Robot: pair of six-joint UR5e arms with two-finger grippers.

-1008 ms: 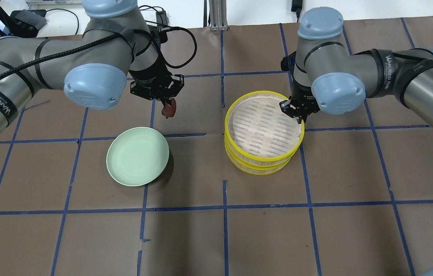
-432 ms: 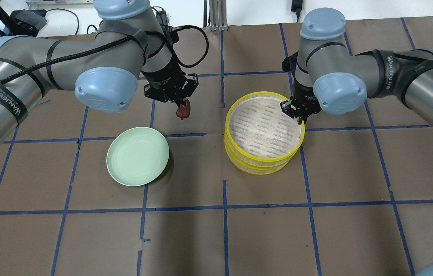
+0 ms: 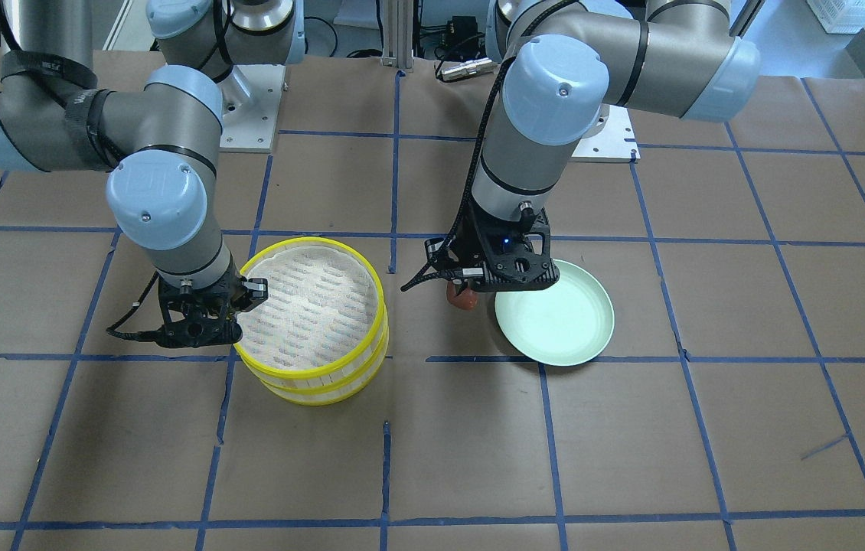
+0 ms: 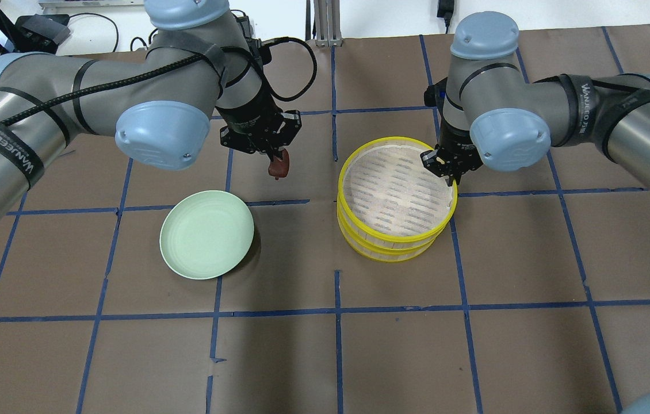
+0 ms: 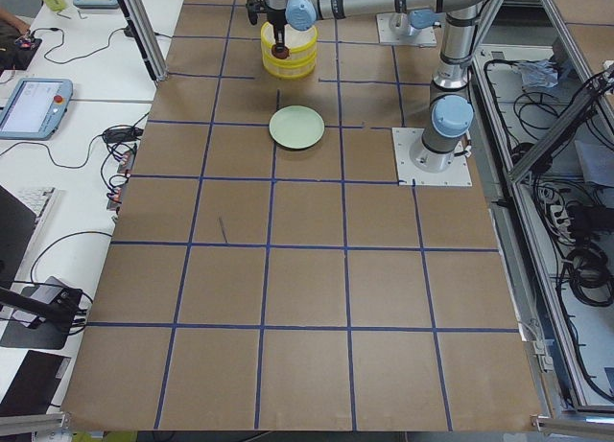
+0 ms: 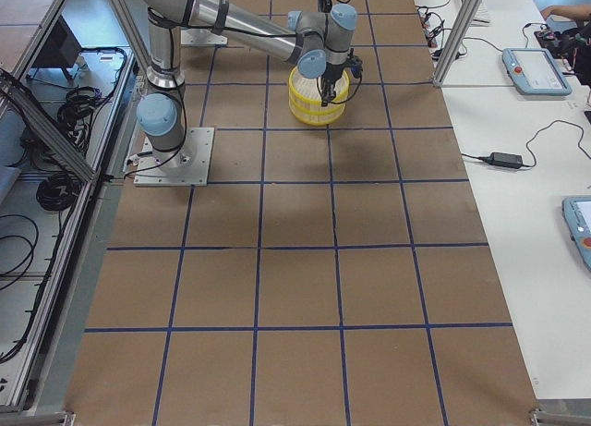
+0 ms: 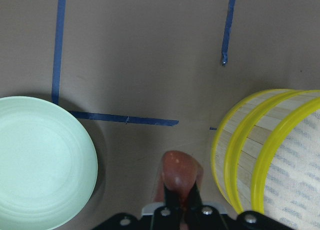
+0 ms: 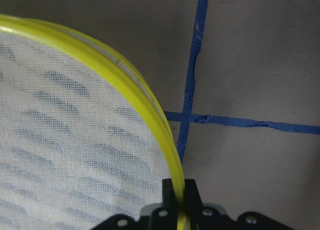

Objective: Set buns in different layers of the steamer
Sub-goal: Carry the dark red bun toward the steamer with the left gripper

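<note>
My left gripper is shut on the reddish-brown bun and holds it above the table, between the plate and the steamer. The bun also shows in the left wrist view and the front view. The steamer's two yellow-rimmed tiers stand stacked, the top one slightly offset, its white liner bare. My right gripper is shut on the top tier's yellow rim at its far right side. The white bun is hidden.
A pale green plate lies empty to the left of the steamer, also in the left wrist view. Brown paper with blue tape lines covers the table. Cables and a mounting post stand at the far edge.
My left gripper has moved right toward the steamer with the reddish-brown bun. The right gripper and the steamer have stayed in place.
</note>
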